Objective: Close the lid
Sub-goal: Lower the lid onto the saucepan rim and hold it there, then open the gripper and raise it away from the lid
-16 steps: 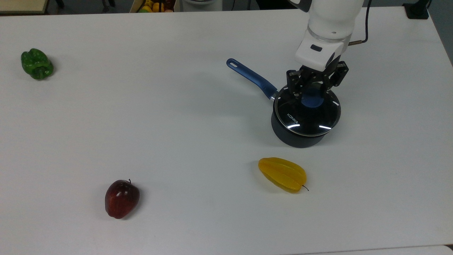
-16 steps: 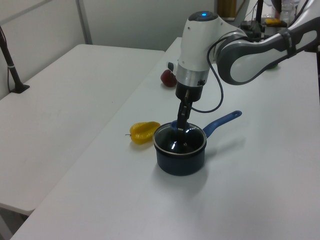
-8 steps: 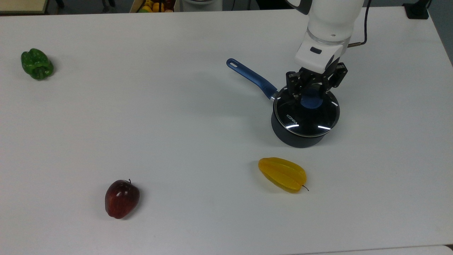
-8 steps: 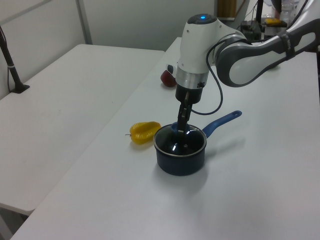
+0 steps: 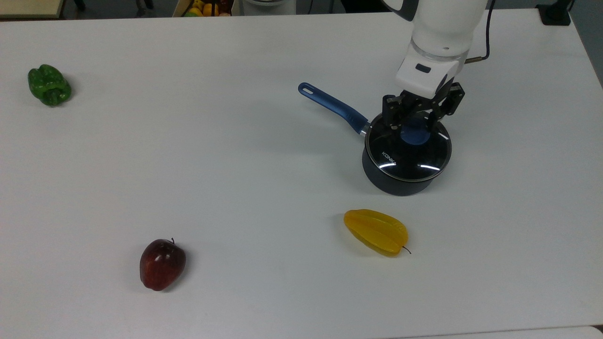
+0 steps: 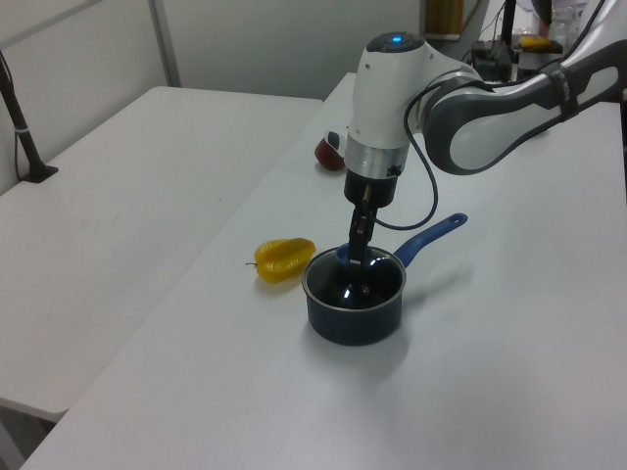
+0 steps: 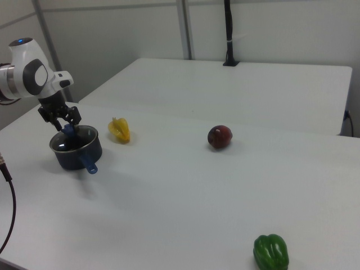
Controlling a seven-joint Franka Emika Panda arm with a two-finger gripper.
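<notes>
arm point(image 5: 445, 28) cut off, knob point(image 5: 416, 135) partly hidden

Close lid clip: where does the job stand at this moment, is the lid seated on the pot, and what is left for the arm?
Done: the lid sits on the pot, its metal rim level with the pot's top in the top view. In hand: the end effector is open, its fingers either side of the blue knob. Left: probably just lifting the end effector clear. The starfruit and apple lie apart from the pot.
</notes>
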